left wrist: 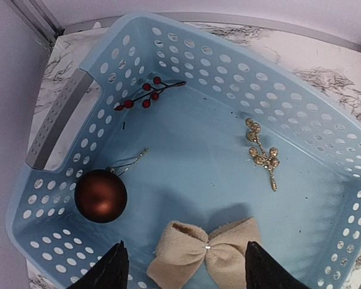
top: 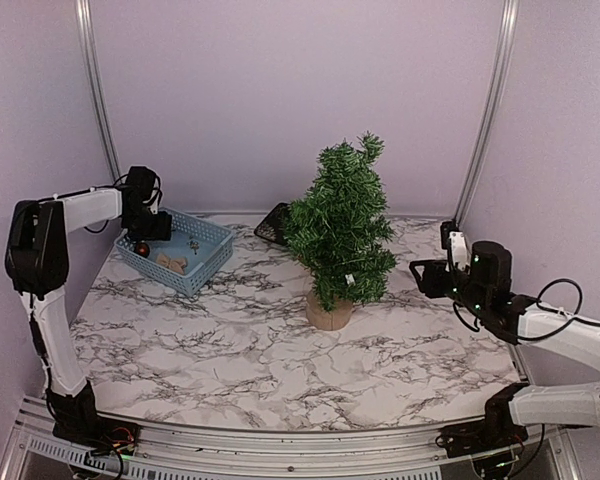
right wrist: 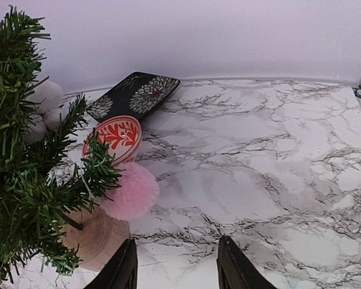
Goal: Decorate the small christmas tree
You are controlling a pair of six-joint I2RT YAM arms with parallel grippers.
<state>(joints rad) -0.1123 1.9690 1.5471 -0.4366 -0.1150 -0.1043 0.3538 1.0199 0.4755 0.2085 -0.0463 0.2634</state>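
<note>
The small christmas tree (top: 338, 225) stands mid-table on its tan stump (top: 329, 312). The right wrist view shows its branches (right wrist: 24, 180), with a pink pompom (right wrist: 129, 191), a red-and-white ornament (right wrist: 113, 137) and white pompoms (right wrist: 45, 96) hanging on them. The blue basket (left wrist: 186, 48) holds a dark red ball (left wrist: 100, 195), a beige bow (left wrist: 204, 253), a gold berry sprig (left wrist: 262, 153) and a red berry sprig (left wrist: 145, 96). My left gripper (left wrist: 183, 265) is open above the bow. My right gripper (right wrist: 177, 253) is open and empty, right of the stump (right wrist: 93, 235).
The basket (top: 175, 250) sits at the back left of the marble table. A dark flower-patterned tray (top: 272, 222) lies behind the tree; it also shows in the right wrist view (right wrist: 135, 93). Lilac walls with metal rails close in the back and sides.
</note>
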